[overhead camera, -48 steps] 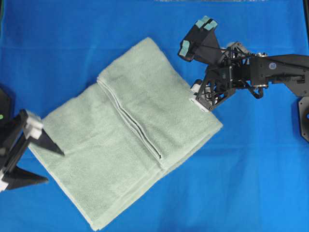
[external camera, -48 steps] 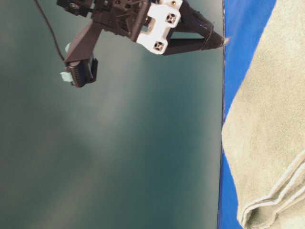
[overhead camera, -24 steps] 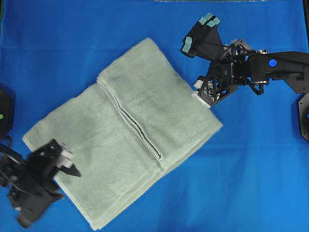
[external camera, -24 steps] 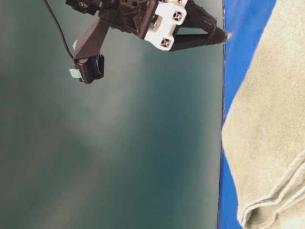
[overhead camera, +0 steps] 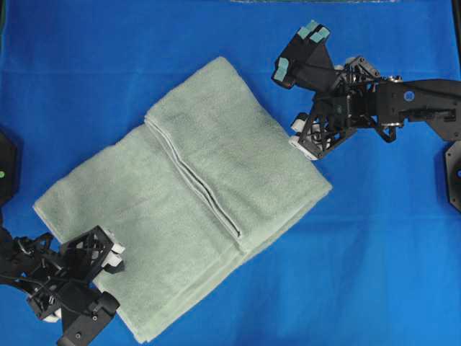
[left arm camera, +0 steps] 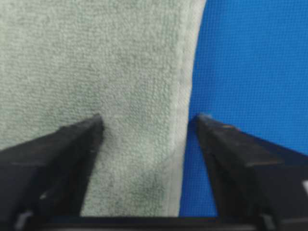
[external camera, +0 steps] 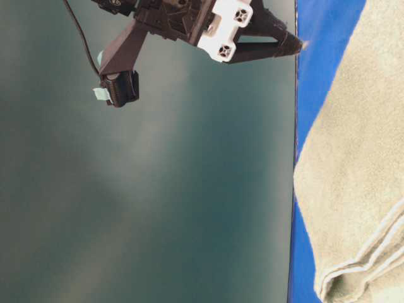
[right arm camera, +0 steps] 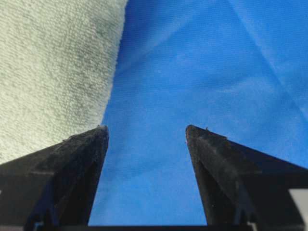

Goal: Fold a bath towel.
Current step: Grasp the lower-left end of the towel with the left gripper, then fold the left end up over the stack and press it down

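Observation:
The bath towel [overhead camera: 194,194] is pale sage green and lies folded in layers, set diagonally on the blue table cloth [overhead camera: 374,252]. My left gripper [overhead camera: 108,259] hangs over its lower-left edge. In the left wrist view that gripper [left arm camera: 148,118] is open astride the towel's hemmed edge [left arm camera: 180,96], one finger over terry, the other over blue cloth. My right gripper [overhead camera: 301,140] stands at the towel's upper-right edge. Its wrist view shows it open [right arm camera: 147,130] over blue cloth, with the towel [right arm camera: 48,62] by the left finger. The table-level view shows it [external camera: 287,44] raised off the cloth.
A teal-taped camera [overhead camera: 302,47] rides on the right arm, which reaches in from the right edge. Black arm mounts sit at the right edge [overhead camera: 454,176] and left edge [overhead camera: 6,162]. Blue cloth surrounds the towel on all sides.
The left arm swung from the left edge down onto the towel's lower-left edge, and its jaws narrowed. The right gripper shifted slightly up and right, and stays wide open.

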You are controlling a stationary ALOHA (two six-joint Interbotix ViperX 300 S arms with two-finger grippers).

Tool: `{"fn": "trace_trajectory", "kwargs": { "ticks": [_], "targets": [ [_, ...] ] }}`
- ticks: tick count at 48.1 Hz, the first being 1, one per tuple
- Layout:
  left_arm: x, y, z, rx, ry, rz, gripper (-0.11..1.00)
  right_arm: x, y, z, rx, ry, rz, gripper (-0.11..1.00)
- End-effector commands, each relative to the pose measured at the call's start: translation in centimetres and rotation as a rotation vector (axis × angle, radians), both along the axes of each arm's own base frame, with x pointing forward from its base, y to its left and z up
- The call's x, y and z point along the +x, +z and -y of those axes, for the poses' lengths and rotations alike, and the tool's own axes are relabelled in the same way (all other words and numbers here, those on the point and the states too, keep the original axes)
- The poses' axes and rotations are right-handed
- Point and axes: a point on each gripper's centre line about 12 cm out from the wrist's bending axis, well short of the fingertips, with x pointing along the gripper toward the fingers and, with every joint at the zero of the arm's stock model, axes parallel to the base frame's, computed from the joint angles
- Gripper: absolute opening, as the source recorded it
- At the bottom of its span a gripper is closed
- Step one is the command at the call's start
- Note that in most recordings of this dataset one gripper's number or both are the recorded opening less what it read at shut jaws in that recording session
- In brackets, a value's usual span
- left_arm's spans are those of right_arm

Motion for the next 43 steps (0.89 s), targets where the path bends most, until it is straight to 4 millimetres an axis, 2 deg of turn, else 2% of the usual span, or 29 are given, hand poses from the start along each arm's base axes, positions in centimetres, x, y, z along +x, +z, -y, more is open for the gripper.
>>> {"fn": "trace_trajectory", "kwargs": {
  "ticks": [1,8,11,16,20,25,34,38,43],
  "targets": [
    [0.4,0.2,-0.1,0.011,0.008,-0.004,0.61,0.1,1.2,-0.1,-0.007,0.007,0.043,0.65],
    [0.6,0.4,0.0,0.01,0.007,0.0,0.2,-0.3,1.3,-0.1,-0.006,0.008,0.049,0.65],
    [0.6,0.4,0.0,0.014,0.006,-0.003,0.09,-0.6,1.2,-0.1,-0.005,0.008,0.048,0.65],
    [0.7,0.7,-0.1,0.029,0.008,-0.01,0.09,-1.0,1.2,-0.2,-0.005,0.007,0.047,0.65],
    [1.0,1.9,-0.1,0.054,0.017,-0.015,0.09,-1.4,1.2,-0.3,-0.004,0.007,0.047,0.65],
    [1.4,5.4,-1.0,0.155,0.021,-0.052,0.09,-2.2,1.4,-0.4,-0.005,0.004,0.047,0.65],
    [2.1,11.4,-3.9,0.342,-0.036,-0.168,0.09,-3.9,1.4,-0.6,-0.004,0.005,0.053,0.65],
    [3.4,12.1,-4.9,0.351,-0.066,-0.156,0.09,-4.5,1.5,-0.7,-0.002,0.006,0.057,0.64],
    [4.8,12.1,-6.1,0.355,-0.102,-0.136,0.09,-5.3,1.5,-0.9,-0.001,0.005,0.061,0.64]
  ]
}}
